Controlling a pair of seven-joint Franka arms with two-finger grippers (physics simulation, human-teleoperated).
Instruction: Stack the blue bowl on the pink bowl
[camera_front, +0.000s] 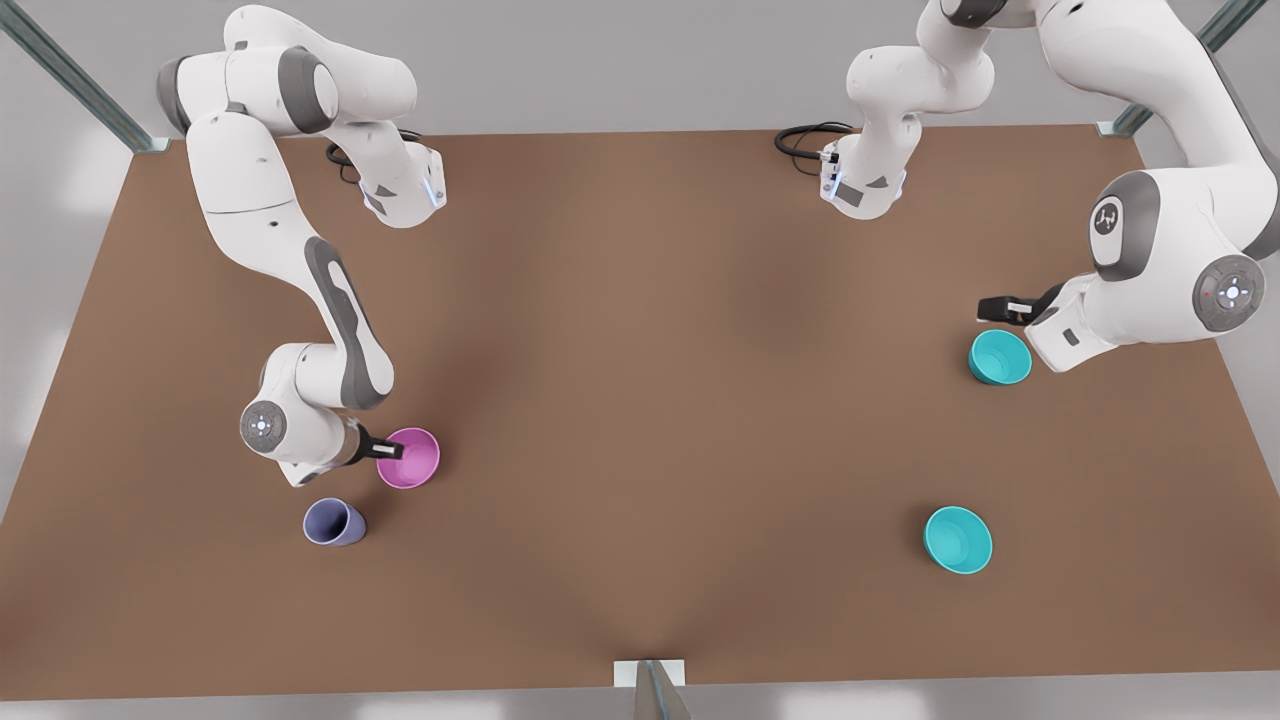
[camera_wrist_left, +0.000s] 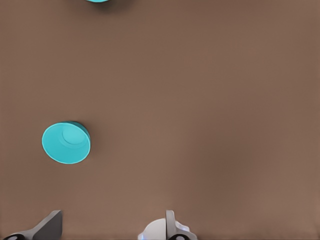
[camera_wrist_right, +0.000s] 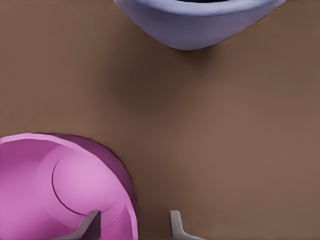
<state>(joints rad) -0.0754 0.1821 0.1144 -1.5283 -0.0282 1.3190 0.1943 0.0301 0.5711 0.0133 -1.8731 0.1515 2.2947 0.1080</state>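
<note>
Front view: the right hand (camera_front: 392, 450) is low at the pink bowl (camera_front: 409, 458), on the front view's left, with the lavender cup (camera_front: 334, 522) just beside. Across the desk (camera_front: 640, 400), the left hand (camera_front: 990, 307) hovers by the blue bowl (camera_front: 1000, 357). The brighter turquoise bowl (camera_front: 958, 540) sits well apart, nearer the camera.

Left wrist view: the left hand (camera_wrist_left: 110, 230) is spread wide and holds nothing. The blue bowl (camera_wrist_left: 66, 142) sits off to one side of it, so by my reckoning it wants to centre one finger over that rim before dropping.

Right wrist view: the right hand (camera_wrist_right: 134, 227) is spread astride the pink bowl (camera_wrist_right: 65, 190)'s rim, one finger inside and one outside, not yet pinching. The cup (camera_wrist_right: 200, 22) is close by. Advice: close gently and squarely on the wall, and lift clear of the cup.
</note>
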